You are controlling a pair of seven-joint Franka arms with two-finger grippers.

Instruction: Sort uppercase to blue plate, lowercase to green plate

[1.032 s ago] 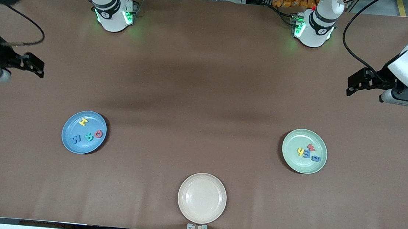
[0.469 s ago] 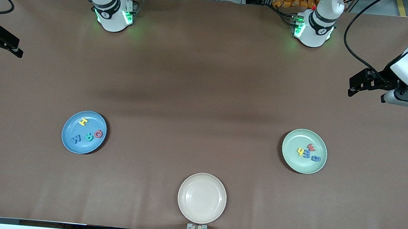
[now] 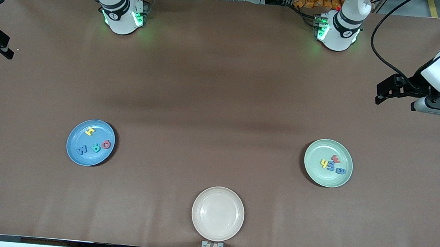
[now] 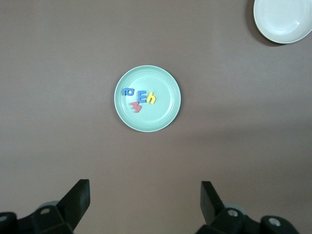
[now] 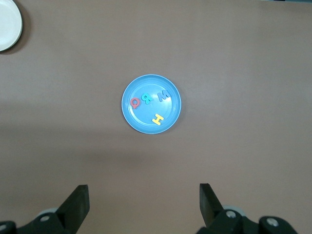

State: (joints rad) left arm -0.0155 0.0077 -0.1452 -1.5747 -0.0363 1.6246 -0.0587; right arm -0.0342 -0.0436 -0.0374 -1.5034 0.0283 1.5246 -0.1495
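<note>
While both arms wait up high at the two ends of the brown bench, all the little foam letters lie on plates.

The round sky-blue plate sits toward the right arm's end of the bench. On it lie four capital letters: the yellow H, the blue W, the teal R and the red Q. The H lies farther from the front camera than the other three, which lie in a row close beside each other.

The round pale mint-green plate sits toward the left arm's end of the bench. On it lie four small letters: the yellow h, the red w, the blue m and the blue g. They lie bunched close together.

A round cream plate sits between the two coloured plates, nearer to the front camera than both, with nothing on it.

The left hand hangs in the air over the bare bench at the left arm's end, well apart from the green plate. Its fingers are spread wide and hold nothing.

The right hand hangs over the edge of the bench at the right arm's end, well apart from the blue plate. Its fingers are spread wide too, with nothing between them.
</note>
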